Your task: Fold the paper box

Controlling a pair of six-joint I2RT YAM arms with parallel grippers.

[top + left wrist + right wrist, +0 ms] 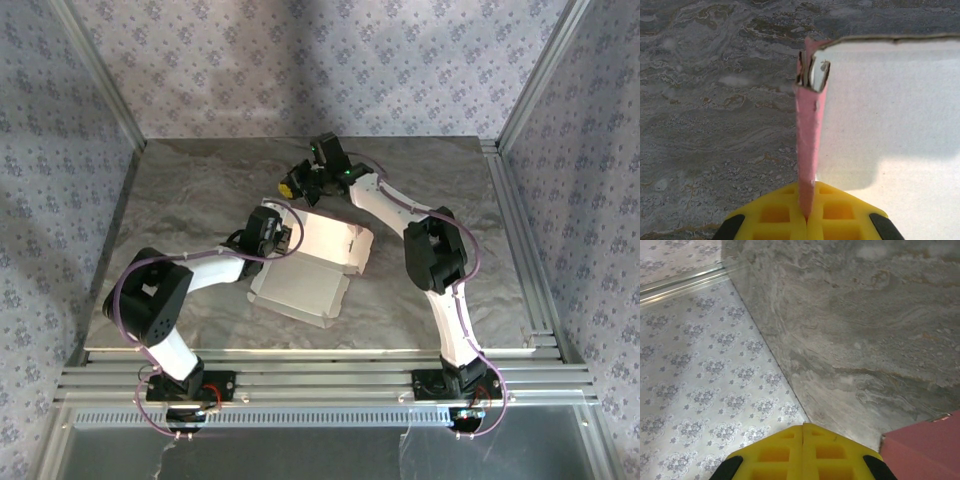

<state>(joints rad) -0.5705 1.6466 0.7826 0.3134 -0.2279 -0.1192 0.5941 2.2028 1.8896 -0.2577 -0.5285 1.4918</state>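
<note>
The paper box [320, 262] lies half folded in the middle of the table, its pale inner side up and a raised wall at its right edge. My left gripper [283, 236] is shut on the box's left wall. In the left wrist view that pink wall [809, 145] stands on edge between the yellow fingers [785, 217], with the pale inside [890, 110] to the right. My right gripper [293, 183] hovers behind the box, shut with nothing in it; its yellow fingers [775, 452] meet, and a pink corner of the box [925, 447] shows at lower right.
The grey marbled table [200, 200] is walled by patterned fabric panels [300, 60] at the back and sides. An aluminium rail [515, 230] runs along the right edge. The right arm's elbow [435, 250] stands just right of the box.
</note>
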